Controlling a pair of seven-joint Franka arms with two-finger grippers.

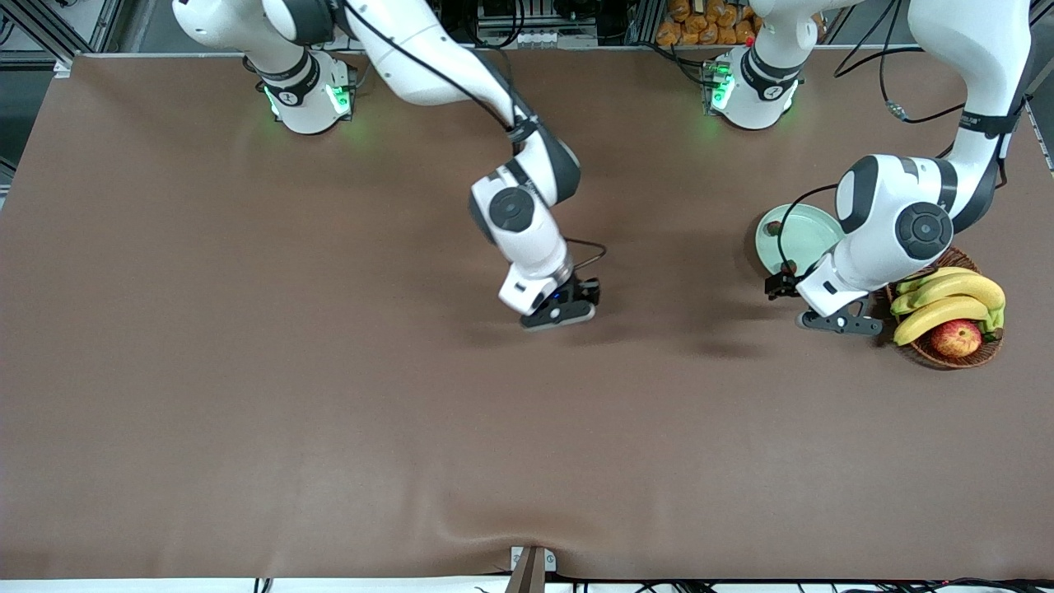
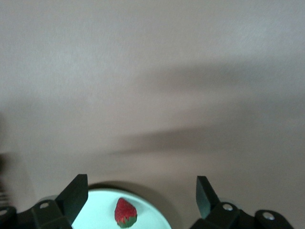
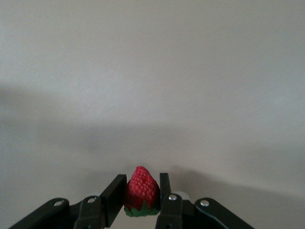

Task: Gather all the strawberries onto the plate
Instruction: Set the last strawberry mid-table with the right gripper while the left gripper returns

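Clamped between the right gripper (image 3: 137, 202)'s flat black fingers over the brown cloth, a bumpy red strawberry (image 3: 141, 190) is showing, while another (image 2: 125, 213) is lying on the smooth mint plate (image 2: 152, 220) under the left gripper (image 2: 142, 198)'s spread fingers.

Counts: three strawberries visible, two (image 2: 125, 212) on the plate (image 1: 803, 236), one (image 3: 141, 191) in the right wrist view. One plate. One basket (image 1: 951, 356) holding three bananas (image 1: 947, 301) and one apple (image 1: 956, 338). Two arms.
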